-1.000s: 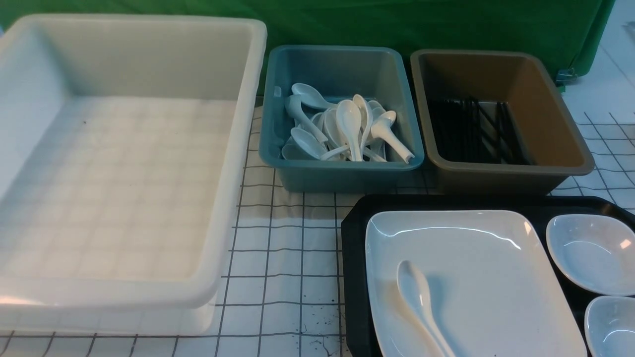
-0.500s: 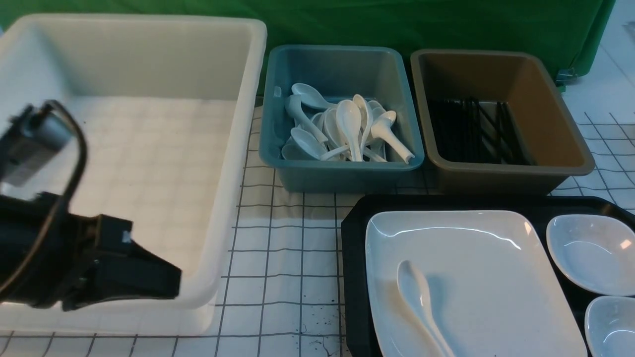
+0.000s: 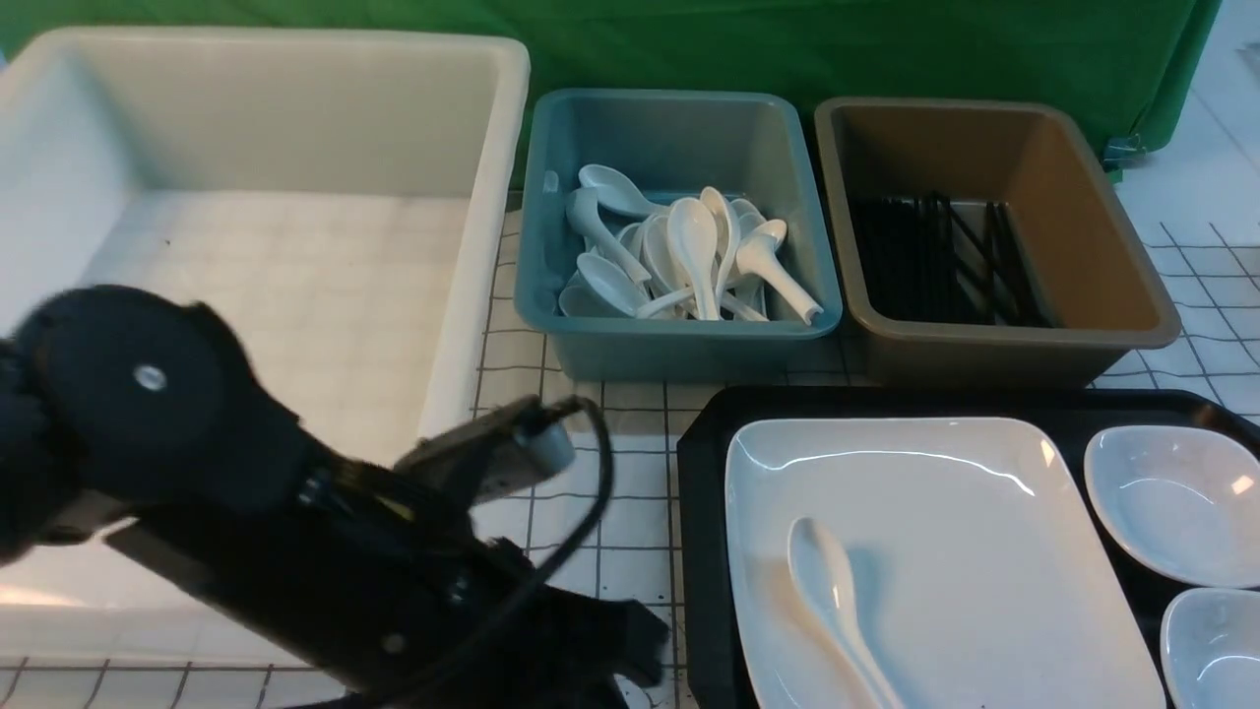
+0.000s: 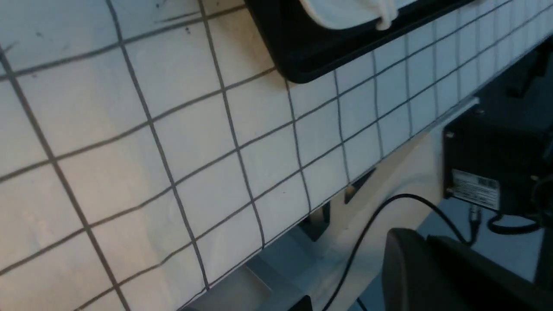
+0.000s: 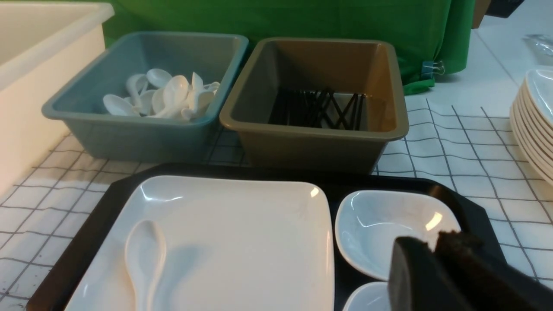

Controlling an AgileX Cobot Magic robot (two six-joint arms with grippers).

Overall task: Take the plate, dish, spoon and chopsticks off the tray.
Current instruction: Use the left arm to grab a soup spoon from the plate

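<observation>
Left gripper [image 3: 630, 640] hangs low over the white grid-lined cloth [image 3: 571, 463], just left of the wide flat black plastic tray [image 3: 701, 463]. It is blurred, but its jaws are nearly shut. The left arm fills the open strip of cloth between the big white plastic tub [image 3: 492, 197] and the tray's left rim.

Right gripper [image 5: 432, 255] shows only as dark fingers over the tray's right part, and I cannot tell its jaw state.

The large glossy white rectangular plate [image 3: 935, 492] sits on the tray, its left edge close to the rim. The glossy white soup spoon [image 3: 832, 601] lies on the plate's near-left area, bowl end farther from me. Two small white bowl-like dishes [image 3: 1171, 502] [image 3: 1216, 645] sit on the tray just right of the plate.

The blue-grey plastic tub [image 3: 679, 340] of white spoons and the brown plastic tub [image 3: 994, 345] stand just beyond the tray's far rim, possibly touching it. Thin black chopsticks [image 3: 935, 261] lie in the brown tub.
</observation>
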